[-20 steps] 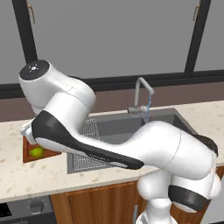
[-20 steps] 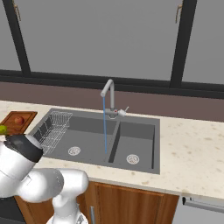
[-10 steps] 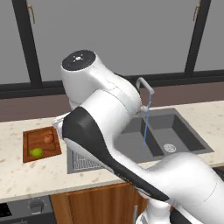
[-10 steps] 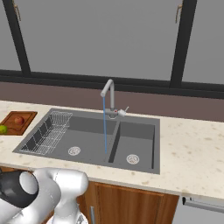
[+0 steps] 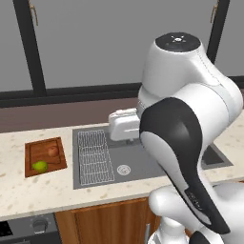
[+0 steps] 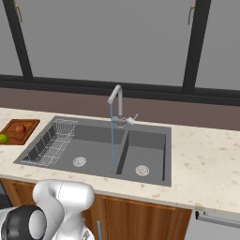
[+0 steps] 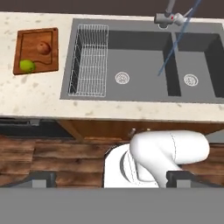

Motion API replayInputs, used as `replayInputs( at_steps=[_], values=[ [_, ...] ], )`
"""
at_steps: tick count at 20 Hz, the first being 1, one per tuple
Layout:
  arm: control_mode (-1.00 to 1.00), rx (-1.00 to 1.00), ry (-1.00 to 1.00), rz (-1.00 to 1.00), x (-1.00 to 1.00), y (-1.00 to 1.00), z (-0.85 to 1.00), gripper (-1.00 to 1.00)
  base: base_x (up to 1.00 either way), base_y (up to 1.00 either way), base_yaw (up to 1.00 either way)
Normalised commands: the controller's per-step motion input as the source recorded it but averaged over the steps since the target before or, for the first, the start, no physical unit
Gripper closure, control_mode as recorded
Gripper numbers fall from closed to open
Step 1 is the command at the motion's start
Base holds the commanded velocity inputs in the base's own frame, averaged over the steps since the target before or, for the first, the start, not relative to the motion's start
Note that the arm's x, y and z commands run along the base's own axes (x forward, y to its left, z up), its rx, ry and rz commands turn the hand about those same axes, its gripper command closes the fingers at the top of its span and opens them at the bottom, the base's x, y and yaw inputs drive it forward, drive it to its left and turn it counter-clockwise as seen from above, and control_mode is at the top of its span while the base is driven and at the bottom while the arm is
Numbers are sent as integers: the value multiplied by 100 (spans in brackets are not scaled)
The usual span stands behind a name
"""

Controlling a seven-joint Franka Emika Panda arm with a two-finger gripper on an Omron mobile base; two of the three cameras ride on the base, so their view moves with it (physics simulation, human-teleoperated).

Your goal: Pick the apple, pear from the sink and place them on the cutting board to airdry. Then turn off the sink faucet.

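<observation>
Speckled beige countertop (image 6: 206,159) runs below dark windows, with wood cabinets beneath. At its left end the cutting board (image 7: 36,50) carries the apple (image 7: 43,47) on its far part and the pear (image 7: 26,65) near its front left corner. Right of it, the sink (image 6: 96,157) holds a wire rack (image 7: 89,60); water streams from the sink faucet (image 6: 117,101). The gripper (image 7: 109,181), jaws spread wide and empty, hangs high, well apart from the board.

Speckled beige counter (image 6: 206,164), wooden cabinets (image 6: 140,218) below, dark-framed windows (image 6: 108,42) behind.
</observation>
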Motion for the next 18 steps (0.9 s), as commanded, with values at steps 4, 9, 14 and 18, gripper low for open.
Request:
replayInputs(
  at_steps=[4, 9, 14, 18],
  values=[
    [-100, 4, -8, -4, -57, -35, 0, -100, 0, 0, 0],
    [-100, 2, -23, 3, -44, -68, 10, -100, 0, 0, 0],
    [-100, 0, -21, 12, -21, -75, 23, -100, 0, 0, 0],
    [-100, 0, -12, 16, -3, -68, 15, -100, 0, 0, 0]
  ],
)
